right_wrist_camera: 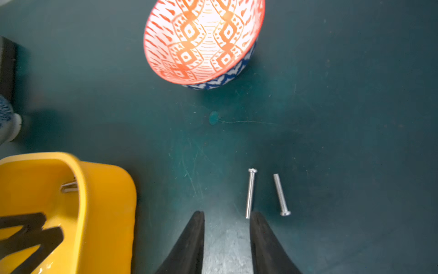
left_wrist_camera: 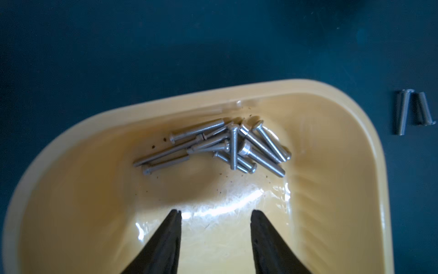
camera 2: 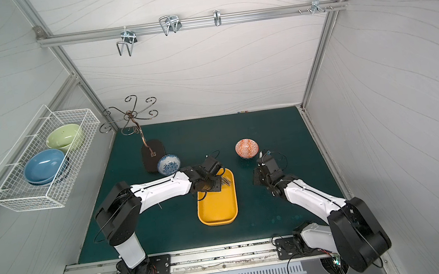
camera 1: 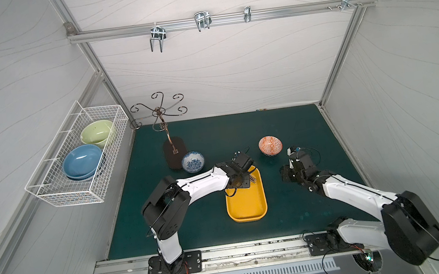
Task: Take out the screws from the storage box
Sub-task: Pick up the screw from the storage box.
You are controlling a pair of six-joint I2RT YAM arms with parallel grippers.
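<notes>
The yellow storage box [camera 1: 246, 202] [camera 2: 217, 206] lies mid-mat. A heap of several silver screws [left_wrist_camera: 225, 147] [camera 1: 252, 179] rests at its far end. My left gripper [left_wrist_camera: 215, 213] hangs open over the box floor just short of the heap, with nothing between its fingers. Two more screws [right_wrist_camera: 250, 192] [right_wrist_camera: 280, 194] lie on the green mat to the right of the box [right_wrist_camera: 106, 189]; the left wrist view shows them too [left_wrist_camera: 403, 111]. My right gripper [right_wrist_camera: 227, 213] is open low over the mat. One screw's end lies beside one of its fingertips [right_wrist_camera: 257, 220], ungripped.
An orange patterned bowl [camera 1: 270, 145] stands beyond the right gripper. A blue patterned bowl [camera 1: 193, 161] and a dark-based metal hook stand [camera 1: 175, 154] are at the back left. A white wire basket [camera 1: 48, 190] with bowls hangs on the left wall.
</notes>
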